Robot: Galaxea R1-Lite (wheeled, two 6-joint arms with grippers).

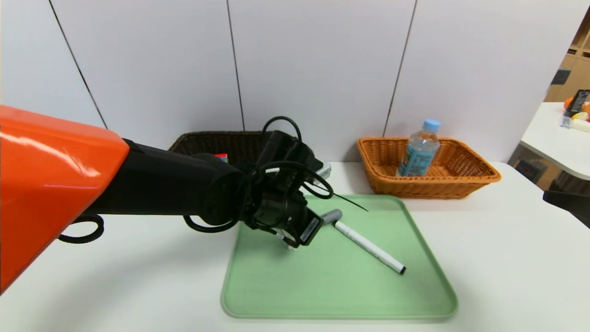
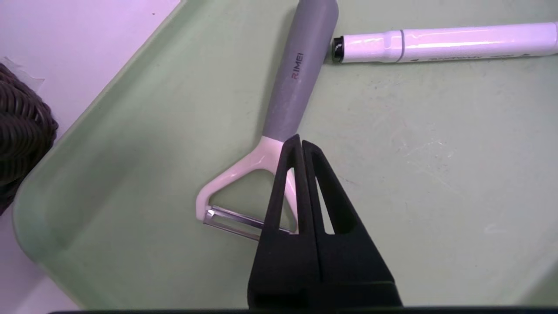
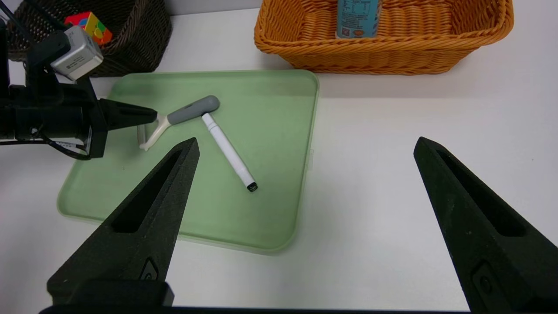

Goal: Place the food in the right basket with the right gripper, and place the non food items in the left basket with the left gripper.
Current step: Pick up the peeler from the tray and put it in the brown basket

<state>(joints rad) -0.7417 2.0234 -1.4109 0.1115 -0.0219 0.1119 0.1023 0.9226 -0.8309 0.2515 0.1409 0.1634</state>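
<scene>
Head view: the left gripper (image 1: 295,237) is hovering over the green tray (image 1: 341,295), the bottle (image 1: 418,150) standing in the orange basket (image 1: 454,182) at two o'clock.

Left wrist view: its fingers are pressing together, empty, over the peeler (image 2: 279,126).

Right wrist view: the right gripper (image 3: 305,183) is gaping wide; the cube (image 3: 89,26) is lying in the dark basket (image 3: 144,39).
</scene>
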